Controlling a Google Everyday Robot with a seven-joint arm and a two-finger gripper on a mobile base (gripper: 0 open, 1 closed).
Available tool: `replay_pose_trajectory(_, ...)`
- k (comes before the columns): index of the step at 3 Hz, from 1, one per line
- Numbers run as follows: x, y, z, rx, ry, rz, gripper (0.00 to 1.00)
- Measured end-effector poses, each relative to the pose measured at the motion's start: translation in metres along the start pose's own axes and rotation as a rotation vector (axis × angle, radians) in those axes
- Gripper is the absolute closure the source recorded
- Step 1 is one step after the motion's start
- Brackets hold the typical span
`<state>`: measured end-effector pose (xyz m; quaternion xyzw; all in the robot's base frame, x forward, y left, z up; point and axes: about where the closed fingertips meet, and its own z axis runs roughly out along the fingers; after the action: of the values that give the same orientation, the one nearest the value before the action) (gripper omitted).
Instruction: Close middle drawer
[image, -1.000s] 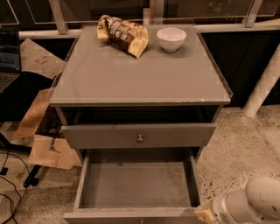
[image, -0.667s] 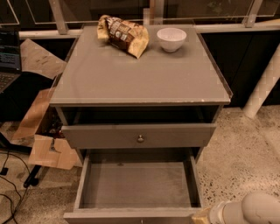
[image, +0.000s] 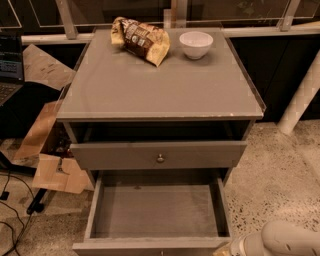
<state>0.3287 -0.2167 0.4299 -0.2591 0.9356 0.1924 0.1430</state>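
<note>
1. at the bottom right corner of the view, nearest the camera, the gripper (image: 231, 248) sits at the end of a white rounded arm (image: 287, 241). it is low, just beside the right front corner of the open drawer. only its yellowish tip shows at the frame edge, so i cannot tell whether it is spread or pressed together, or whether it touches the drawer.
2. just left of it, the middle drawer (image: 155, 205) is pulled far out of the grey cabinet (image: 65, 116). its flat grey floor and both side walls are in plain sight, and its front rim runs along the bottom edge of the frame.
3. above and behind that, the top drawer (image: 200, 155) has a small round metal knob (image: 160, 158) at the middle of its front. a dark gap lies between this front and the cabinet top.
4. on the far part of the cabinet top lies a crumpled snack bag (image: 142, 40), left of centre. a white bowl (image: 196, 44) stands upright near it on the right, apart from the bag.
5. to the left of the cabinet, cardboard boxes (image: 42, 150) rest on the floor, with black cables (image: 12, 210) in front of them and a laptop (image: 10, 70) further back.
6. to the right is speckled floor (image: 285, 170), and a white post (image: 302, 97) leans at the far right.
</note>
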Motion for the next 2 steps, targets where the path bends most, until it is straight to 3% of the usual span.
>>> replay_pose_trajectory(1, 0.0078, -0.0116, 0.0273, -0.029, 0.046, 0.036, 1.0)
replay_pose_trajectory(2, 0.0076, -0.0108, 0.0252, -0.029, 0.046, 0.036, 1.0)
